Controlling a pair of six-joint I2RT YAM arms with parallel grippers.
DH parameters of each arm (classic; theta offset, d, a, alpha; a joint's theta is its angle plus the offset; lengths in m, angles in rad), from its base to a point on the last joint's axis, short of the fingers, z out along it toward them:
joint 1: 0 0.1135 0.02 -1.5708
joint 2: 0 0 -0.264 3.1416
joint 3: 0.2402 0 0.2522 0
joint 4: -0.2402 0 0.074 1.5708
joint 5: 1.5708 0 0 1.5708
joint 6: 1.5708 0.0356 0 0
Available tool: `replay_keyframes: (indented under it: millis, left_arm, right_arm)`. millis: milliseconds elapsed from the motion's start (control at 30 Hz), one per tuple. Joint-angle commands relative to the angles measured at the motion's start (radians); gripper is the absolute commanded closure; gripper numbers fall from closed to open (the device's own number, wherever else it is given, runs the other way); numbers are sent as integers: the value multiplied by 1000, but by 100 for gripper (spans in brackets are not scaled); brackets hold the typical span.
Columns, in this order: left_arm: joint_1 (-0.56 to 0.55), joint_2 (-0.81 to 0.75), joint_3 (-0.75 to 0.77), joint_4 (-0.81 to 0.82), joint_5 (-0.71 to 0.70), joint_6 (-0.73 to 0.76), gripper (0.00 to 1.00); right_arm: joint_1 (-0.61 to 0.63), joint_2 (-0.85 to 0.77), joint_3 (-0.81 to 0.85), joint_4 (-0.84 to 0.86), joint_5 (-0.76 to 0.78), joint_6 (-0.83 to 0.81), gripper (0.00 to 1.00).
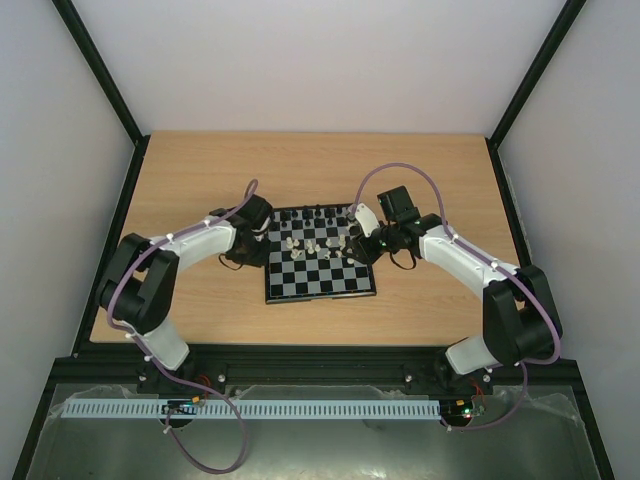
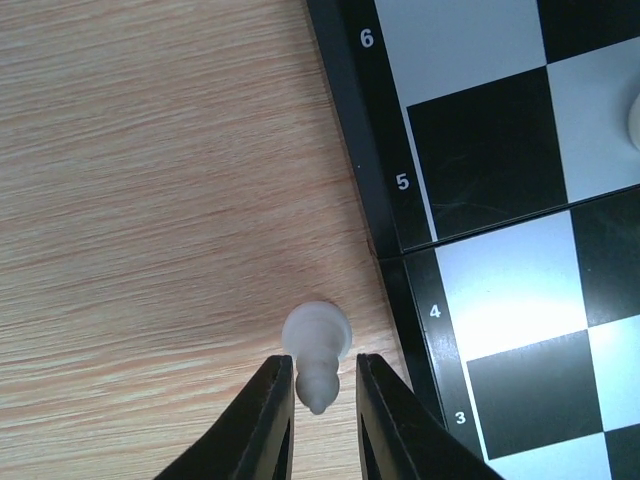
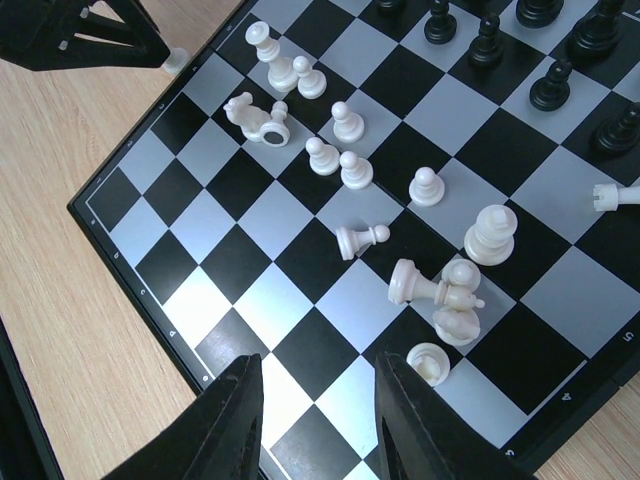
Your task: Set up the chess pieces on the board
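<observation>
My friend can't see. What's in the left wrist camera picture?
A white piece sits between the left claw's two black fingers, on the wooden table. The board lies just to its right, with its edge numbered 3 to 6.

White rank numerals 6, 5, 4, 3 on board point(image 2: 345, 120) black border.

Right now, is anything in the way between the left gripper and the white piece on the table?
Nothing visible is. The white piece sits between the open fingers of the left gripper, on the table beside the board.
</observation>
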Motion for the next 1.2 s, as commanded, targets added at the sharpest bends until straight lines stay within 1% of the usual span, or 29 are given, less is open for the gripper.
replay_keyframes:
  millis: [0,133,267,433,533,667,767,933,1167]
  left_arm:
    - [0,26,-6,0,-4,7,84]
    - [1,36,1,-5,-9,8,89]
    - [-7,-6,3,-11,-32,6,92]
    - [-54,-85,36,-76,-86,4,94]
    - [-98,-139,51,-88,-36,48,95]
    - [-201,-175,64,-87,35,106,96]
    - [-257,-173,66,-74,82,130,96]
    - [-319,-125,86,-74,101,142,96]
    - [-367,-64,91,-50,138,146,96]
  right_arm:
    - [-2,14,-9,-15,-4,0,67]
    - [-3,16,-9,-15,-1,0,67]
    - [-3,15,-9,-13,2,1,67]
    - [-2,17,-9,-12,3,2,67]
    - [-2,19,-8,-7,20,1,67]
    - [-5,28,-2,1,55,17,68]
    - [-10,29,-2,7,77,30,68]
    - [-34,21,-3,22,100,59,68]
    - [-64,23,-5,25,107,67,68]
